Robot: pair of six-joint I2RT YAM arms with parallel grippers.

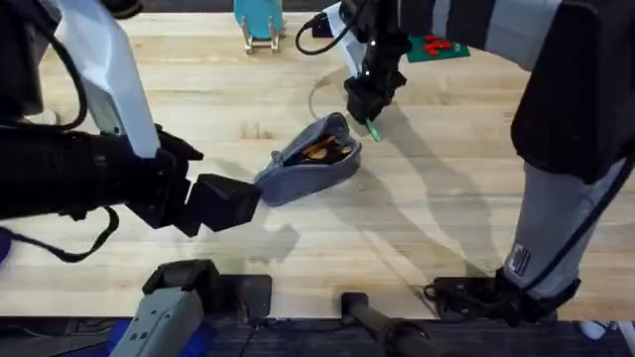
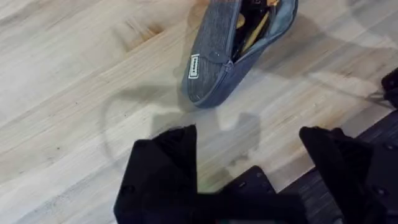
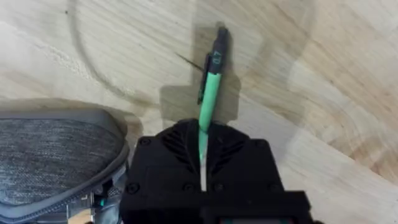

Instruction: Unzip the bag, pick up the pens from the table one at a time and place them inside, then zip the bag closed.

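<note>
Overhead, right gripper (image 1: pixel 371 111) pinching green pen (image 3: pixel 209 93) just beside unzipped bag (image 1: pixel 313 159), left gripper (image 2: pixel 249 162) spread apart near bag's end, table (image 1: pixel 446 198).

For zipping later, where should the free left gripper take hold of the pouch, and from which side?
Probably the closed, tapered end of the blue-grey pouch, the end nearest the open left gripper. The pouch lies lengthwise toward that gripper, gaping at its far end, where the right gripper holds the green pen.

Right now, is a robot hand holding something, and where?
Yes. The right gripper pinches the green pen near one end. The left gripper holds nothing.
</note>
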